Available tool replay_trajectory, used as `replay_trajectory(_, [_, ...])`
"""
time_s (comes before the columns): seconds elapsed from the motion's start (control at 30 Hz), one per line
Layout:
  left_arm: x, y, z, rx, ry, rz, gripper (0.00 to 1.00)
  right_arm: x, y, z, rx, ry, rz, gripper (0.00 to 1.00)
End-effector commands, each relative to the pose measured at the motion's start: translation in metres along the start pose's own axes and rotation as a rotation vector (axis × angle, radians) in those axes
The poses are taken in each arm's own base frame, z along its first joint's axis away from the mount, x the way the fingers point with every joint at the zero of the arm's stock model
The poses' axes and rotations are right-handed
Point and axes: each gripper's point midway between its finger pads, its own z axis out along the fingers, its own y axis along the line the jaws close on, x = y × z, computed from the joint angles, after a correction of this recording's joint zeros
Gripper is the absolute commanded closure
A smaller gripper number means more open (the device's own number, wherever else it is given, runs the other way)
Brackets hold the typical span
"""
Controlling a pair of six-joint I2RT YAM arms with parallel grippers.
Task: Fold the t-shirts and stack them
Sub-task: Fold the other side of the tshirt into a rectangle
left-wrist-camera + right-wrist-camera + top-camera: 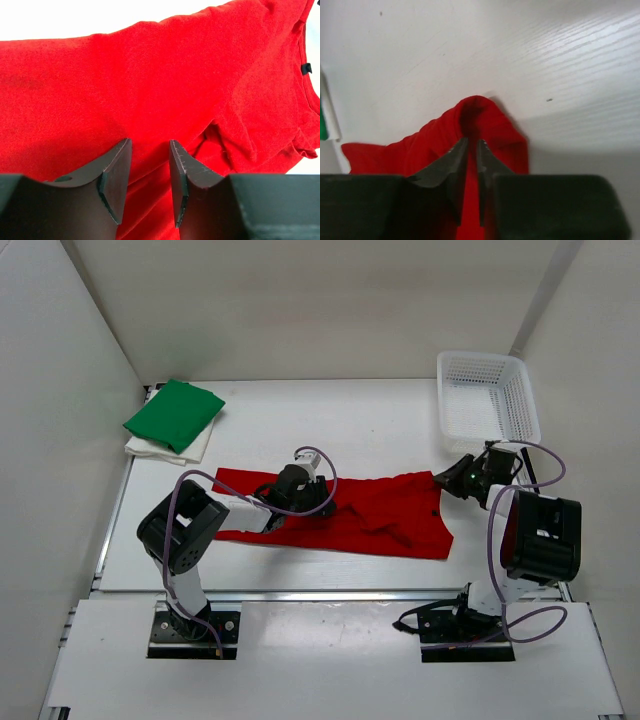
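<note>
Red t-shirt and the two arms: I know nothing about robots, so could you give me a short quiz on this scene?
1. True or false: the green t-shirt lies on the white t-shirt.
2. Which gripper is opening at the red t-shirt's edge? A) left gripper B) right gripper
3. Fill in: the white mesh basket stands at the table's far ____ corner.
Key: 1 true; 2 B; 3 right.

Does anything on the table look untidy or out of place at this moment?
Only the red t-shirt: it lies spread but creased and bunched on its right half, where the right gripper is opening at the edge. The green t-shirt sits neatly folded on the white t-shirt, far left.
</note>
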Motion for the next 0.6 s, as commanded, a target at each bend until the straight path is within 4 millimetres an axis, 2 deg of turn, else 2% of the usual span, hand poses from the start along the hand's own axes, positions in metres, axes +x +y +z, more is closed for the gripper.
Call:
replay_trajectory(0.0, [0.008,-0.003,-0.015,0.003,0.036,-0.004,0.52,-0.002,0.025,-0.009,0.059,-0.069,-0.164,0.84])
replay_trajectory(0.1, [-0.002,-0.016,-0.022,0.029,0.005,0.005,0.52,0.027,0.057,-0.021,0.038,-0.076,-0.279,0.79])
replay_trajectory(0.13, [-0.004,-0.022,-0.025,0.043,-0.001,0.007,0.52,0.048,0.060,-0.021,0.048,-0.041,-0.323,0.78])
replay_trajectory(0.17, [-0.004,-0.021,-0.026,0.041,-0.001,0.015,0.52,0.059,0.071,-0.024,0.029,-0.031,-0.367,0.79])
replay_trajectory(0.23, [-0.013,-0.029,-0.030,0.055,-0.030,0.021,0.51,0.078,0.065,-0.031,0.047,0.003,-0.394,0.81])
replay_trajectory(0.27, [-0.012,-0.031,-0.031,0.065,-0.022,0.020,0.52,0.092,0.061,-0.036,0.054,0.036,-0.406,0.82])
replay_trajectory(0.43, [-0.013,-0.032,-0.028,0.080,-0.019,0.006,0.51,0.127,0.040,-0.047,0.094,0.147,-0.448,0.86])
replay_trajectory(0.57, [-0.012,-0.034,-0.026,0.083,-0.016,0.005,0.52,0.164,0.038,-0.052,0.103,0.268,-0.519,0.95])
